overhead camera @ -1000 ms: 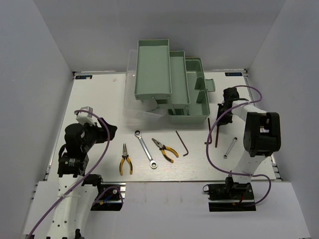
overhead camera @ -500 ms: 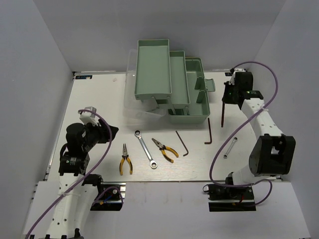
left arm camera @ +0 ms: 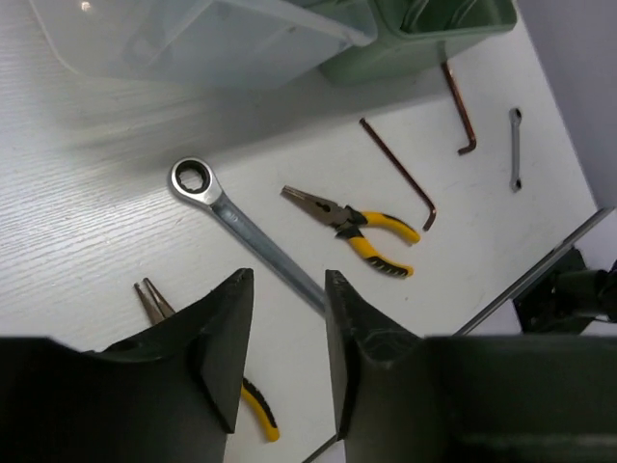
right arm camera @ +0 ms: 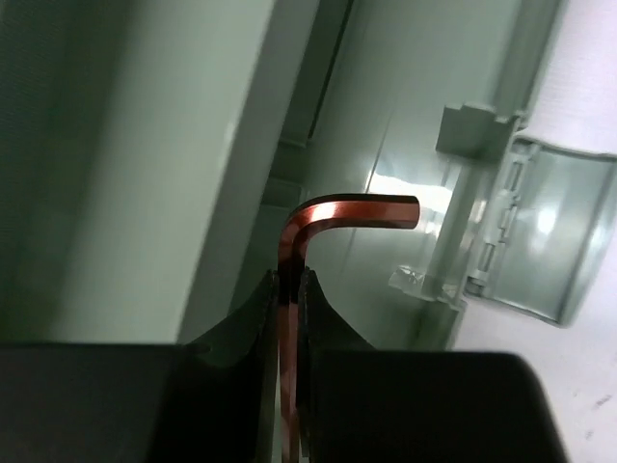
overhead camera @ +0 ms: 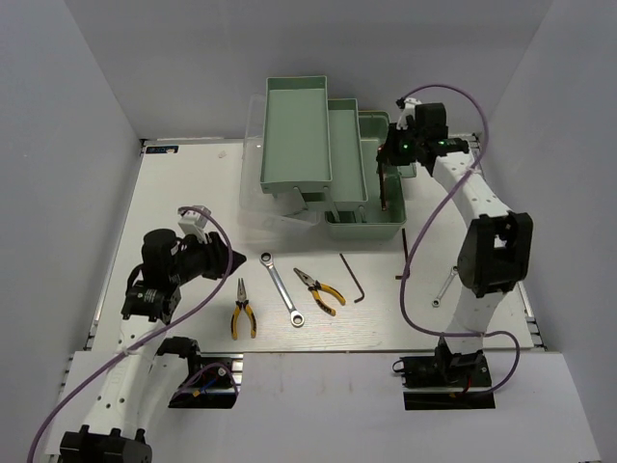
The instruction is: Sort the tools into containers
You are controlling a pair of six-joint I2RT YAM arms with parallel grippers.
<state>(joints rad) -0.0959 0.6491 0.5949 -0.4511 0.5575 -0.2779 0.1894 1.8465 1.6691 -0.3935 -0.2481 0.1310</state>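
Note:
The pale green toolbox (overhead camera: 378,214) stands open at the back, its trays (overhead camera: 297,130) folded out. My right gripper (overhead camera: 388,161) is shut on a dark-red hex key (overhead camera: 386,191) and holds it over the toolbox's open bottom compartment; the right wrist view shows the key (right arm camera: 333,210) pinched between the jaws of that gripper (right arm camera: 287,285). My left gripper (overhead camera: 228,258) is open and empty, above the table near the left pliers (overhead camera: 242,313). A long wrench (overhead camera: 282,287), second yellow pliers (overhead camera: 320,290), two dark hex keys (overhead camera: 353,278) (overhead camera: 404,256) and a short wrench (overhead camera: 443,286) lie on the table.
The translucent lid (overhead camera: 258,207) lies flat left of the toolbox. The left wrist view shows the open left gripper (left arm camera: 287,289), long wrench (left arm camera: 246,231), pliers (left arm camera: 362,230), hex keys (left arm camera: 400,174) and short wrench (left arm camera: 516,147). White walls enclose the table.
My right arm has lifted the dark-red hex key from the right side of the table and carried it back-left over the toolbox. My left gripper has swung right toward the tools.

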